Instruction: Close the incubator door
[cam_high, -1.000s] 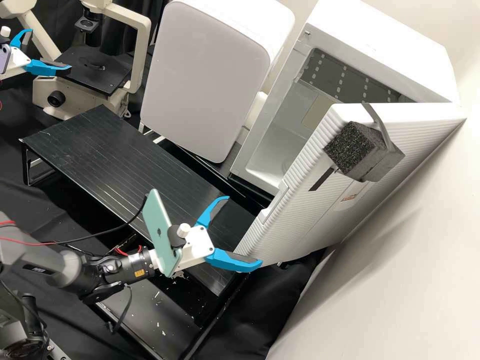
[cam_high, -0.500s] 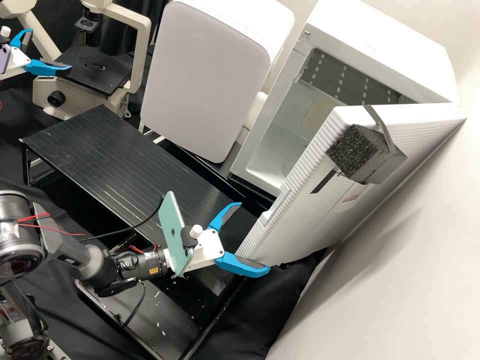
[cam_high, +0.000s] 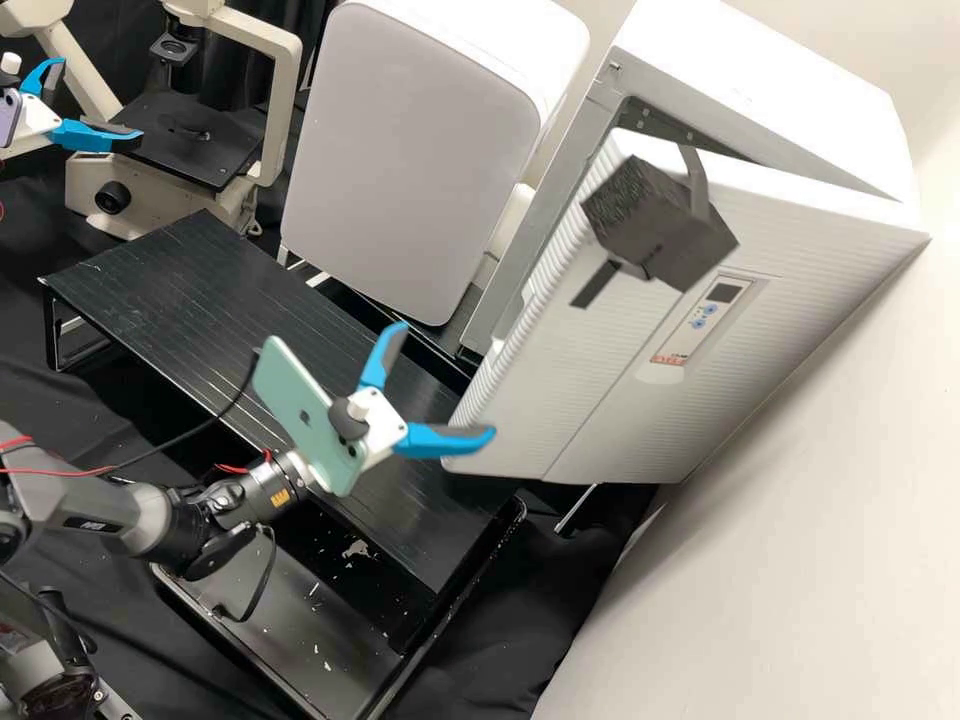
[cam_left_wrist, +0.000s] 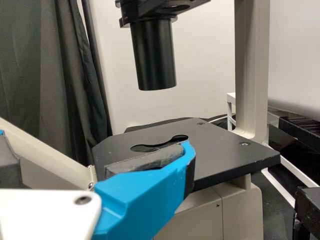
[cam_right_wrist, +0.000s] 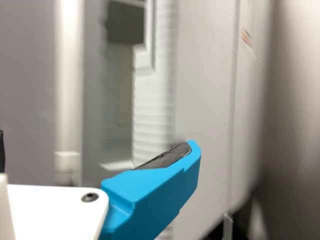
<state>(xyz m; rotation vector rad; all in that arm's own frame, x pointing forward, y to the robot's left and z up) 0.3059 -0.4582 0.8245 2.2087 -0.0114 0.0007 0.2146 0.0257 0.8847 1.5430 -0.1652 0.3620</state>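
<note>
The white incubator stands at the back right in the high view, its ribbed door ajar with a gap along the free edge. My right gripper is open beside the door's lower free corner, one finger overlapping the door; contact cannot be told. In the right wrist view my right gripper has a fingertip before the outer face of the door, and part of the interior shows past the edge. My left gripper is open by the microscope; the left wrist view shows the gripper near the microscope stage.
A dark foam block is strapped to the door. Left of the incubator stands a white appliance. A black slatted platform lies before them. The microscope is at the back left, and a pale wall borders the right.
The door has swung toward the incubator body, narrowing the opening. My right gripper has moved up and left in the high view from its place half a second ago. The left arm has kept still.
</note>
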